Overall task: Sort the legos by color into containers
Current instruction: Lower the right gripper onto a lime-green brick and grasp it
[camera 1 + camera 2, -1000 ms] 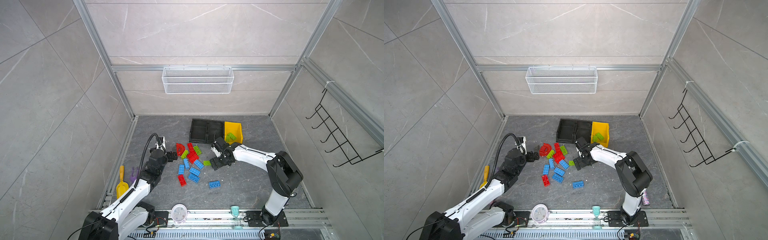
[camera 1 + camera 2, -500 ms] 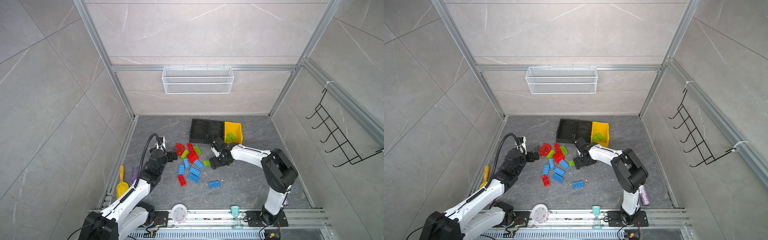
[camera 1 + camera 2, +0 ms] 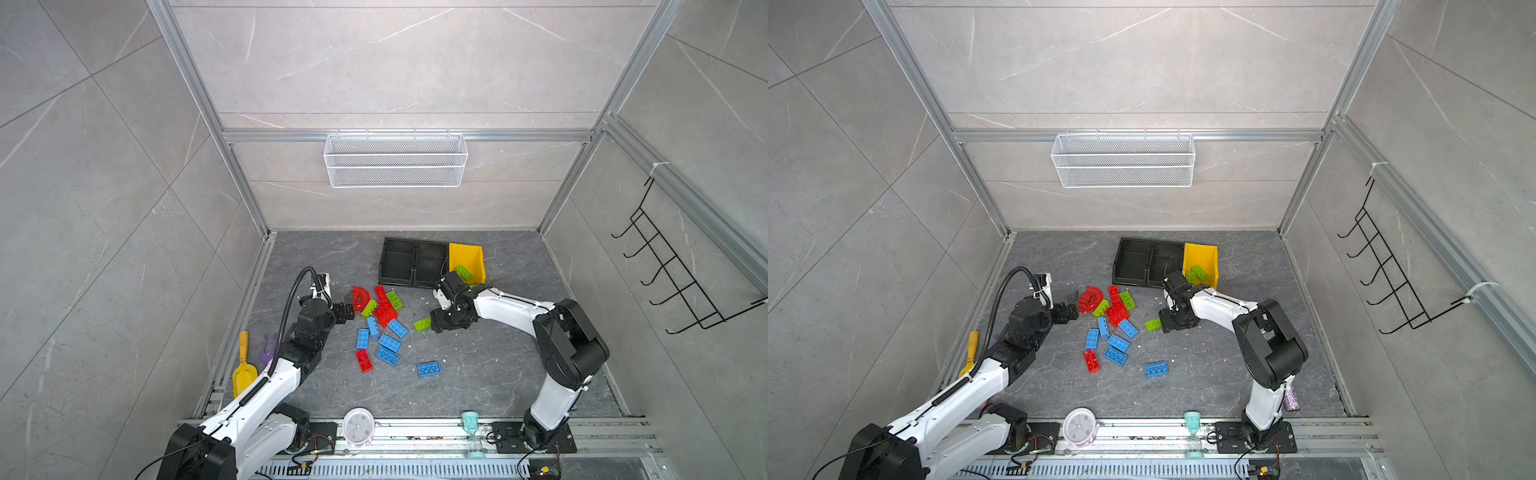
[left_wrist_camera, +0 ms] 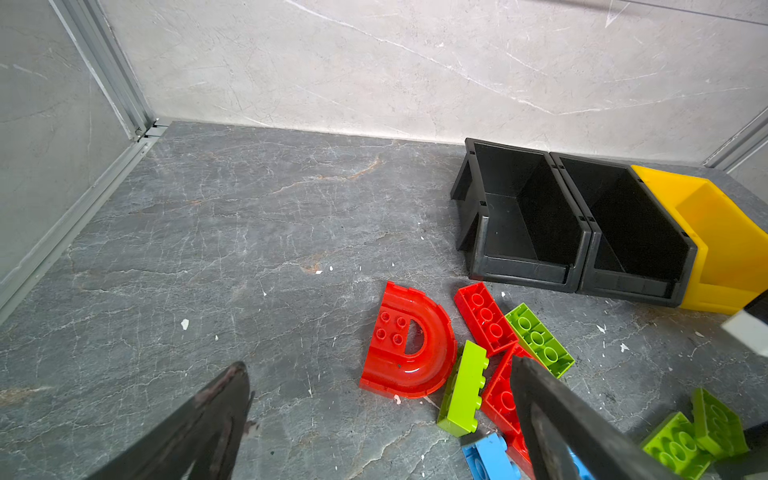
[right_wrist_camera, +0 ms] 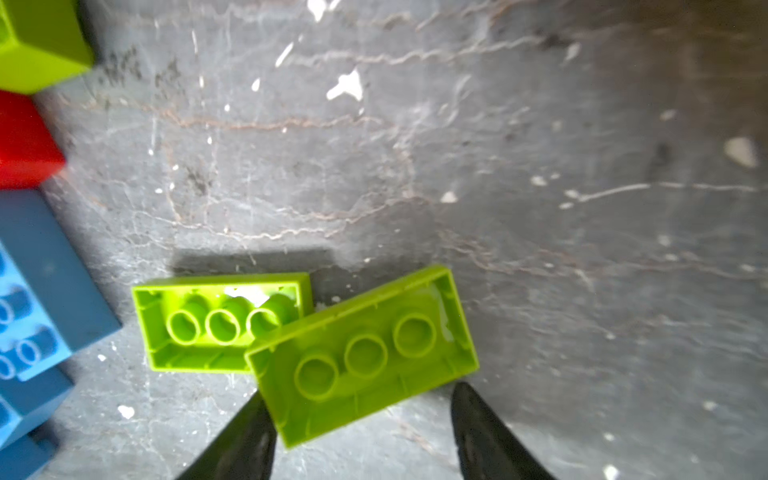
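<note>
Most legos (image 3: 384, 312) lie loose between our grippers; a lime lego (image 3: 463, 272) sits in the yellow bin (image 3: 467, 253) behind the right gripper (image 5: 358, 395), black bins (image 4: 523, 270) empty. It straddles a green brick (image 5: 365, 357), grip unclear; left gripper (image 4: 378, 363) wide, empty.

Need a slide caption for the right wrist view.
Right gripper straddles an upturned green brick overlapping a second brick, both hollow side up, on the grey floor.

bright even light, soft shadows; top views sharp, edges bowed; right wrist view blurry, glare on green lego (image 5: 195, 328).
</note>
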You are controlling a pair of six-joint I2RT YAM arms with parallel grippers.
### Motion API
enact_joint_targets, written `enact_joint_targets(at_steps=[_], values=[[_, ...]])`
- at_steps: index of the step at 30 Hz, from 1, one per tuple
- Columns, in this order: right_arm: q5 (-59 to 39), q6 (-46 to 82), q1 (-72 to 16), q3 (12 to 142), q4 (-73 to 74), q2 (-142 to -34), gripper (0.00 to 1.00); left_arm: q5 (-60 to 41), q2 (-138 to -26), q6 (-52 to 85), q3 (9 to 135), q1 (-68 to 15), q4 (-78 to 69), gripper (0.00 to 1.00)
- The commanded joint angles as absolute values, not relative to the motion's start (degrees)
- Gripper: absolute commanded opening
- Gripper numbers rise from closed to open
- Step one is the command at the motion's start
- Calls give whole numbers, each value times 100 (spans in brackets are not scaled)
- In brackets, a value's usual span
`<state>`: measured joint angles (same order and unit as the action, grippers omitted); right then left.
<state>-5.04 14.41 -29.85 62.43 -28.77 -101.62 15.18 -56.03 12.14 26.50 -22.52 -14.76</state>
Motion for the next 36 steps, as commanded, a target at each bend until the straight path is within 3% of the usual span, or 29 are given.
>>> enact_joint_targets(at_steps=[1,3,6,14,19,25,36], values=[[-531,1470,-2912,6115,-2902,-9808,65,1545,-5657,1128,2736,-2241,-1627,100],[-501,1468,-2884,6091,-3052,-9736,66,1562,-5685,1127,2735,-2241,-1626,100],[-680,1566,-2882,5950,-3040,-9564,79,1558,-5648,1142,2743,-2240,-1609,100],[-1329,2210,-2833,6077,-2334,-9821,79,1528,-5634,1143,2726,-2241,-1631,100],[-1119,2391,-2819,6363,-2264,-10317,79,1582,-5677,1148,2727,-2241,-1652,100],[-1081,2408,-2770,6693,-2270,-10718,76,1535,-5700,1154,2751,-2241,-1631,100],[-948,2437,-2655,7045,-2204,-11119,58,1553,-5727,1160,2742,-2242,-1652,100]])
